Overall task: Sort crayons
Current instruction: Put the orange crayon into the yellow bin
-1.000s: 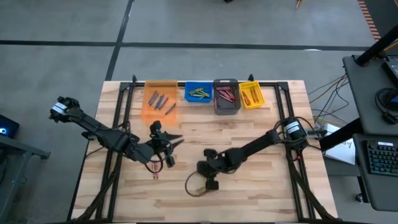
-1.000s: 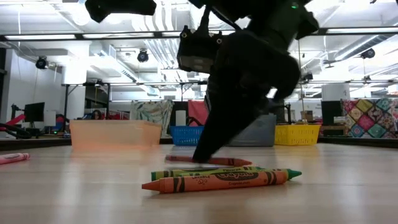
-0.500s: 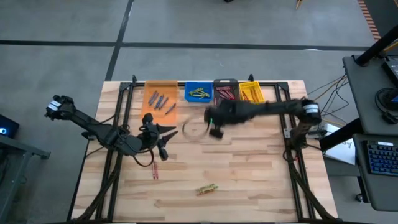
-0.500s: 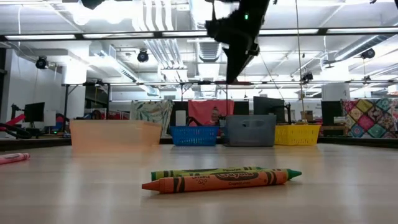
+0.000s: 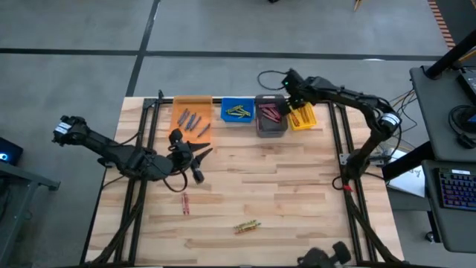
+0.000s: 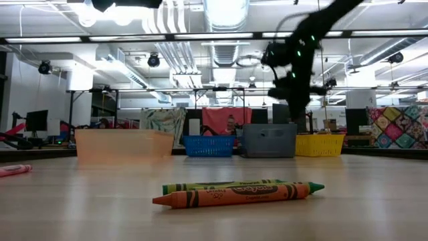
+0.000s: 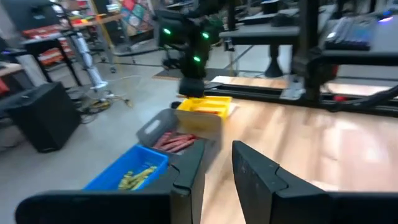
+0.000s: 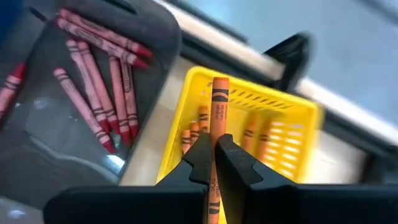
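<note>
From above, we see the right tool (image 5: 292, 83) has swung from the middle of the surface (image 5: 297, 186) up over the yellow bin (image 5: 300, 114), while the left tool (image 5: 195, 155) hovers near the orange bin (image 5: 192, 119), its state unclear to us. At table height, an orange and a green crayon (image 6: 237, 191) lie unsorted. The left wrist view adds little. In the right wrist view, the tool (image 8: 214, 152) pinches an orange crayon (image 8: 217, 106) above the yellow bin (its matching home), so release looks next.

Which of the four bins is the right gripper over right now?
The yellow bin, at the row's right end beside the grey bin of red crayons. The right gripper holds an orange crayon above it; orange crayons already lie inside.
</note>
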Available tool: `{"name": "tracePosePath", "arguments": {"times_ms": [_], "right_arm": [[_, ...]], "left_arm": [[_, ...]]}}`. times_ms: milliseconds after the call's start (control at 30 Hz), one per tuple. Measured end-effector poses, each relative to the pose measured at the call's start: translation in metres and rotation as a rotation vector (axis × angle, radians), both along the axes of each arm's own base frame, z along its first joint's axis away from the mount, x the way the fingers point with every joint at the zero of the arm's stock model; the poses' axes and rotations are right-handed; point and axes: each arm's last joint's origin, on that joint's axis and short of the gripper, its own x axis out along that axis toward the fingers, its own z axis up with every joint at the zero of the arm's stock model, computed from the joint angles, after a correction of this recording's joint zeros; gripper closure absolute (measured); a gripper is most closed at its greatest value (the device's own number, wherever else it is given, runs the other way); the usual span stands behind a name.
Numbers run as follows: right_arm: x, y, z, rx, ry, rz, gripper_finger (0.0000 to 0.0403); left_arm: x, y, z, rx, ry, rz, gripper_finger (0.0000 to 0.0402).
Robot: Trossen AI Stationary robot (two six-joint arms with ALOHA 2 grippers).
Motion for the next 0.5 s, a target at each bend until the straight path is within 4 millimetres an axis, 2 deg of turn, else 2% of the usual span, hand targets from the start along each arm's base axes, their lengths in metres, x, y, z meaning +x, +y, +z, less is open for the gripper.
{"name": "tracePosePath", "arguments": {"times_ms": [100, 167, 367, 500], "right_arm": [[-0.014, -0.014, -0.024, 0.056, -0.08, -0.013, 0.0394], [-0.02, -0.017, -0.033, 0.062, -0.102, -0.04, 0.0394], [-0.026, -0.016, -0.046, 0.065, -0.107, -0.083, 0.0394], [-0.029, -0.012, -0.053, 0.084, -0.099, -0.106, 0.0386]], "left_arm": [[0.003, 0.012, 0.0, 0.042, 0.028, 0.045, 0.0338], [0.005, 0.021, 0.0, 0.077, 0.053, 0.078, 0.0338], [0.009, 0.047, 0.0, 0.113, 0.088, 0.183, 0.0338], [0.01, 0.055, 0.0, 0.103, 0.084, 0.22, 0.0338]]}}
